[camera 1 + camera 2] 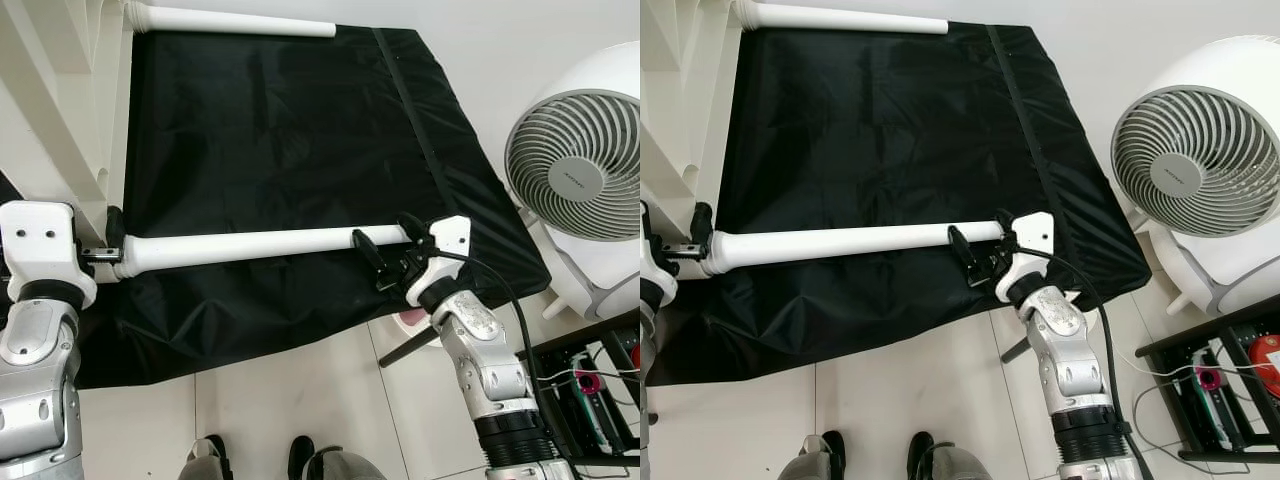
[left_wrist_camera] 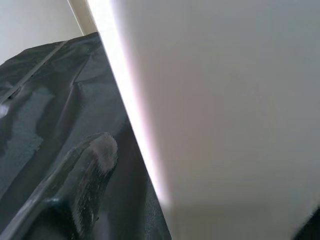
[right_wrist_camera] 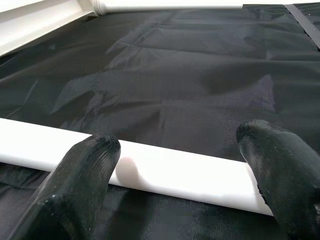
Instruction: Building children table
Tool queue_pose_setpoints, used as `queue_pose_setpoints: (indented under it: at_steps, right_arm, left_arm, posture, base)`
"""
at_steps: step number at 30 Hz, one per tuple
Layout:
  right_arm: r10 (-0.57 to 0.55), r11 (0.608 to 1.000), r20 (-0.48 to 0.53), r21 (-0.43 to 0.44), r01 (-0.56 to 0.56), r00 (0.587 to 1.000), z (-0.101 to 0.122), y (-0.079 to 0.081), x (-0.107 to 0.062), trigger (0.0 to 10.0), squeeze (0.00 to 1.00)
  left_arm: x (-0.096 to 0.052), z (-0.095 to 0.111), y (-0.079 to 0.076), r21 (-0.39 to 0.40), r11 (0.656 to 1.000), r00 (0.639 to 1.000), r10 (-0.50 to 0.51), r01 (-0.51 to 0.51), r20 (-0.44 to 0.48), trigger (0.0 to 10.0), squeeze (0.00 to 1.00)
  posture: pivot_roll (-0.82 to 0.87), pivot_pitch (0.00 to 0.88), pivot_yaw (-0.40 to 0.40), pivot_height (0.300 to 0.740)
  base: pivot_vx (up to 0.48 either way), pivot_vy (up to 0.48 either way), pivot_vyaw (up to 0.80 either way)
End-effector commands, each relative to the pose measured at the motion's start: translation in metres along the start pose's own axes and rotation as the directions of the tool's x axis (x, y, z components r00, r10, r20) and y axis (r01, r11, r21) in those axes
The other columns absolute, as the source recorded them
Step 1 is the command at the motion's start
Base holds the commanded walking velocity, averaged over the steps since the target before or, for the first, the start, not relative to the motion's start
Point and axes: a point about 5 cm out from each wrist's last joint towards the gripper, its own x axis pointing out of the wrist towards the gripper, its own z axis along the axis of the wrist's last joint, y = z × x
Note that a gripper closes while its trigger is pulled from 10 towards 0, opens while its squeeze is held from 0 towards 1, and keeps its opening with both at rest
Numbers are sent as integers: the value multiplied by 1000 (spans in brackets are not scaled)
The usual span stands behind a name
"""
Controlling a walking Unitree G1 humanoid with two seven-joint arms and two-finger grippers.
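White leg (image 1: 250, 246) lies on black cloth (image 1: 270, 120); right gripper (image 1: 385, 252) fingers wide apart astride its free end, not clamped. Left gripper (image 1: 112, 243) at the base end, grip can't tell. Looks like leg-fitting step; next probably needs right to close, then steady the leg w/ both.

Support surface is a black fabric sheet (image 1: 270, 130), wrinkled, spread over a raised table top — a stitched seam strip runs down its right side. Two white table legs lie across it: near leg (image 1: 260, 245) along the front part, far leg (image 1: 240, 20) at the back edge — well apart, roughly parallel.
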Motion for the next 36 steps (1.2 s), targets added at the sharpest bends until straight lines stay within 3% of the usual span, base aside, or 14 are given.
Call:
queue_pose_setpoints:
  at_steps: [1, 2, 3, 13, 17, 23, 25, 26, 27, 29, 33, 36]
  right_arm:
    - [-9, 1000, -20, -6, 9, 1000, -6, -3, -4, 10000, 0]
    - [-9, 1000, -20, -6, 9, 1000, -6, -3, -4, 10000, 0]
    - [-7, 1000, -21, -5, 7, 1000, -7, -3, -4, 10000, 0]
    - [7, 1000, -18, 5, -7, 1000, -9, 0, 0, 10000, 0]
    - [22, 1000, -15, 10, -22, 1000, -10, 3, 3, 10000, 0]
    - [24, 1000, -14, 9, -24, 1000, -11, 3, 4, 10000, 0]
    - [28, 1000, -11, 8, -28, 1000, -11, 3, 4, 10000, 0]
    - [28, 1000, -11, 8, -28, 1000, -11, 3, 4, 10000, 0]
    - [27, 1000, -8, 5, -27, 1000, -11, 3, 5, 10000, 0]
    - [27, 1000, -8, 5, -27, 1000, -11, 3, 5, 10000, 0]
    - [-1, 1000, 8, -8, 1, 1000, -10, 0, 7, 10000, 0]
    - [-13, 1000, 17, -13, 13, 1000, -9, -1, 9, 10000, 0]
  left_arm:
    - [-12, -8, 7, 7, 998, 997, 66, -66, -50, 10000, 1000]
    - [-12, -8, 7, 7, 998, 997, 66, -66, -50, 10000, 1000]
    - [-17, -8, 4, 3, 998, 997, 59, -59, -51, 10000, 0]
    - [-37, 1, -11, -114, 993, 1000, -17, 16, -7, 10000, 0]
    - [-51, 4, -20, -201, 970, 990, -136, 139, 26, 10000, 0]
    - [-58, 3, -24, -220, 956, 981, -192, 193, 26, 10000, 0]
    - [-70, -4, -39, -259, 914, 946, -324, 313, -2, 10000, 0]
    - [-70, -4, -39, -259, 914, 946, -324, 313, -2, 10000, 0]
    - [-76, -10, -47, -287, 885, 920, -391, 367, -32, 10000, 0]
    - [-76, -10, -47, -287, 885, 920, -391, 367, -32, 10000, 0]
    - [-86, -21, -62, -348, 818, 855, -513, 458, -81, 10000, 0]
    - [-84, -28, -67, -371, 803, 837, -537, 467, -108, 10000, 0]
  posture:
    - [52, 271, -111, 740]
    - [52, 271, -111, 740]
    - [58, 267, -111, 740]
    - [82, 253, -115, 740]
    - [98, 239, -115, 740]
    - [100, 237, -115, 740]
    - [108, 224, -114, 740]
    - [108, 224, -114, 740]
    - [109, 220, -112, 740]
    - [109, 220, -112, 740]
    - [116, 201, -109, 740]
    - [115, 197, -103, 740]
  base:
    - [0, 0, 0]
    - [0, 0, 0]
    - [0, 0, 0]
    - [0, 0, 0]
    - [0, 0, 0]
    - [0, 0, 0]
    - [0, 0, 0]
    - [0, 0, 0]
    - [0, 0, 0]
    - [0, 0, 0]
    - [0, 0, 0]
    - [0, 0, 0]
